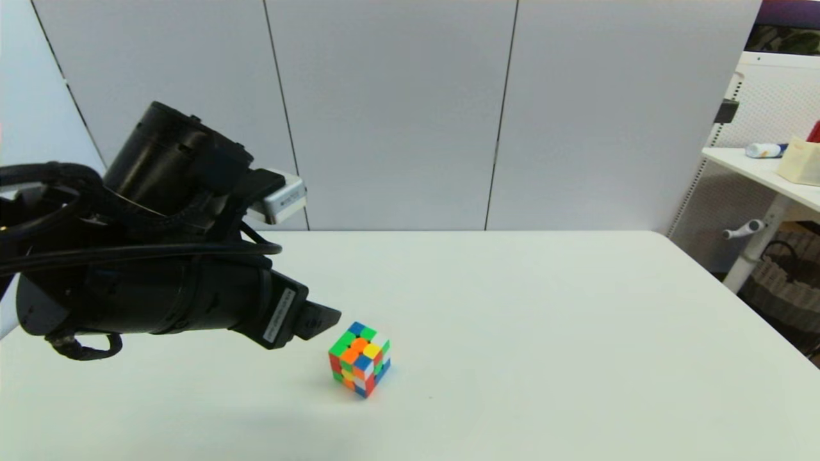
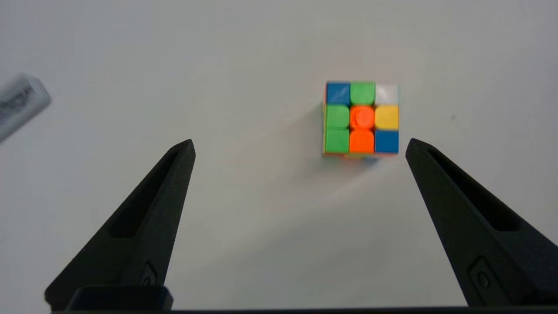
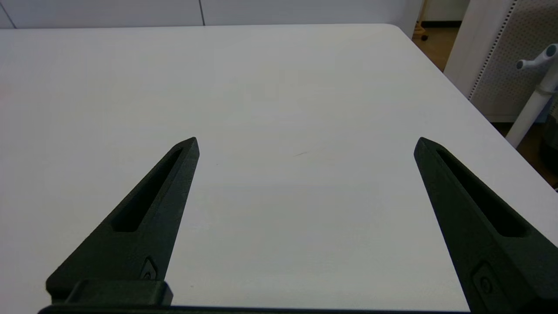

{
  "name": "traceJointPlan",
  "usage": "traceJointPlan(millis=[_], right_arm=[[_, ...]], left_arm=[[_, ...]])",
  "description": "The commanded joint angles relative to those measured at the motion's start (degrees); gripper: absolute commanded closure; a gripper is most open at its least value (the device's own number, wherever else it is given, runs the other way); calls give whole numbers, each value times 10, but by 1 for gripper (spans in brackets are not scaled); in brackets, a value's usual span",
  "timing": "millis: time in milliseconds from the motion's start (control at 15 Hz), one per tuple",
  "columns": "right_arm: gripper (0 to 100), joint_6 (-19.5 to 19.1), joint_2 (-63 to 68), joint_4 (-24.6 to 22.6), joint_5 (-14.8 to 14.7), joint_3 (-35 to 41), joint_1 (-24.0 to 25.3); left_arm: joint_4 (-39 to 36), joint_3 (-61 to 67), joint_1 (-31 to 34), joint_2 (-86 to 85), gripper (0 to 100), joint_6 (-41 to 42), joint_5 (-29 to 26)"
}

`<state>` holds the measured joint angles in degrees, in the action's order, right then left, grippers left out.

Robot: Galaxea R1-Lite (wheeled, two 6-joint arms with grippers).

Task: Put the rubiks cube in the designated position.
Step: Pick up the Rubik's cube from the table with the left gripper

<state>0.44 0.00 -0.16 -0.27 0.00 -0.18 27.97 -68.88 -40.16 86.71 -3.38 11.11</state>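
The right tool (image 3: 305,144) hangs over the white table (image 3: 279,78), its fingers (image 3: 148,222) spread wide.

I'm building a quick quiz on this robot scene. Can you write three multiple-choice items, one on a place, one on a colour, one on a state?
1. Where does the rubiks cube rest?
A. On the white table
B. In the left gripper
C. On a shelf

2. What colour is the centre square of the cube's top face?
A. White
B. Orange
C. Blue

3. How are the left gripper jaws?
A. Shut on the cube
B. Shut, holding nothing
C. Open, above the cube

Answers:
1 A, it sits on the tabletop.
2 B, the left wrist view shows orange in the middle.
3 C, both fingers stand wide apart, clear of the cube.
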Motion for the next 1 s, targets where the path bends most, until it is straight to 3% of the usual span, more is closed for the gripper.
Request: traceJointPlan(millis=[67, 333, 1000], right_arm=[[0, 0, 0, 0, 0, 0, 0], [0, 0, 0, 0, 0, 0, 0], [0, 0, 0, 0, 0, 0, 0]], left_arm=[[55, -45, -19, 51, 0, -24, -24], [68, -59, -59, 76, 0, -116, -28], [66, -61, -63, 156, 0, -123, -21]])
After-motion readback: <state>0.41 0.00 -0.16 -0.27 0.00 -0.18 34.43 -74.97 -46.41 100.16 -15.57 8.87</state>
